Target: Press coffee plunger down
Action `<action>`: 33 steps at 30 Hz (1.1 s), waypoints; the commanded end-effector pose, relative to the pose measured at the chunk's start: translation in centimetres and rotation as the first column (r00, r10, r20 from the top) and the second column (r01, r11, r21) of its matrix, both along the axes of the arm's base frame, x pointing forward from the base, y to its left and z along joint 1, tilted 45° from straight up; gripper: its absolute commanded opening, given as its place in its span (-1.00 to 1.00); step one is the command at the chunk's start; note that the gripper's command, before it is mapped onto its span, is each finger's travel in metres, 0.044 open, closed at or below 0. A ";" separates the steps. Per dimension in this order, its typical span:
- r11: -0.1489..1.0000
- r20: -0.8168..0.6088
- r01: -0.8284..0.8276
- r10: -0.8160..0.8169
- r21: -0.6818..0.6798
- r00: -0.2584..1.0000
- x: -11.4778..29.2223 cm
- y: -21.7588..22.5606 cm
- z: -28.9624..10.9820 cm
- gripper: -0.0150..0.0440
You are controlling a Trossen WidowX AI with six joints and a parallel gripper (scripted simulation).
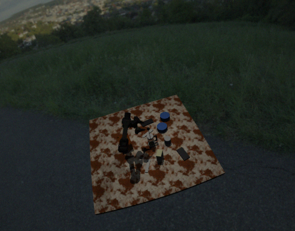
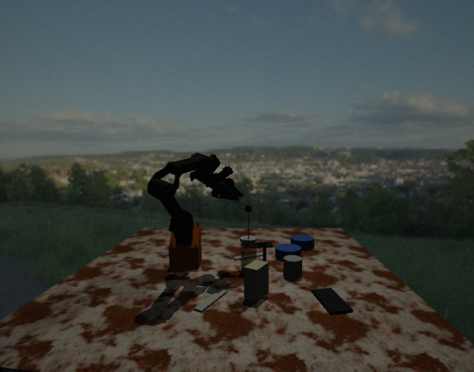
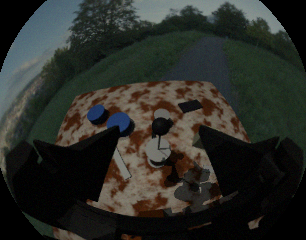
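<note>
The coffee press (image 1: 151, 142) (image 2: 248, 245) (image 3: 156, 152) stands upright on the mottled brown table (image 1: 110, 188) (image 2: 109, 340). Its thin rod stands up high, with the black plunger knob (image 1: 148, 128) (image 2: 248, 208) (image 3: 159, 124) at the top. My gripper (image 1: 140, 129) (image 2: 234, 194) (image 3: 160, 130) is open and empty. It hangs in the air a little above the knob and to the arm's side of it, not touching. In the wrist view the knob shows between the two dark fingers, farther out.
Two blue cylinders (image 1: 165, 116) (image 1: 162, 127) (image 2: 302, 241) (image 2: 288, 249) and a grey-topped cylinder (image 1: 167, 140) (image 2: 292, 267) stand beside the press. A pale-topped box (image 1: 159, 156) (image 2: 255, 281), a white strip (image 1: 147, 166) (image 2: 210, 300) and a black slab (image 1: 182, 153) (image 2: 331, 300) lie in front. Another black slab (image 1: 147, 122) lies behind.
</note>
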State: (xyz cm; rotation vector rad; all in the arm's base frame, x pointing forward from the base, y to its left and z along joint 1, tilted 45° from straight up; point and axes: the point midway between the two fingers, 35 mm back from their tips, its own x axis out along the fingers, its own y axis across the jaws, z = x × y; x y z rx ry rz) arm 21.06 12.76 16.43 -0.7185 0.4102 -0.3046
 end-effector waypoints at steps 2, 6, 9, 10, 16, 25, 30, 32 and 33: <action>1.000 0.009 0.004 -0.004 -0.010 1.000 0.1 -1.7 -1.3 1.00; 1.000 0.008 0.006 -0.006 -0.009 1.000 0.3 -1.7 -1.4 1.00; 1.000 0.003 0.008 -0.008 -0.006 1.000 0.5 -1.9 -1.6 1.00; 1.000 0.001 0.009 -0.009 -0.005 1.000 0.7 -1.9 -1.7 1.00; 1.000 -0.006 0.011 -0.011 -0.001 1.000 1.4 -2.2 -2.1 1.00; 1.000 -0.004 0.009 -0.009 -0.001 1.000 2.6 -2.7 -2.4 1.00; 1.000 0.003 0.007 -0.007 -0.004 1.000 3.2 -3.0 -2.3 1.00; 1.000 0.007 0.007 -0.006 -0.007 1.000 3.5 -3.2 -2.3 1.00; 1.000 0.009 0.006 -0.006 -0.008 1.000 3.6 -3.3 -2.2 1.00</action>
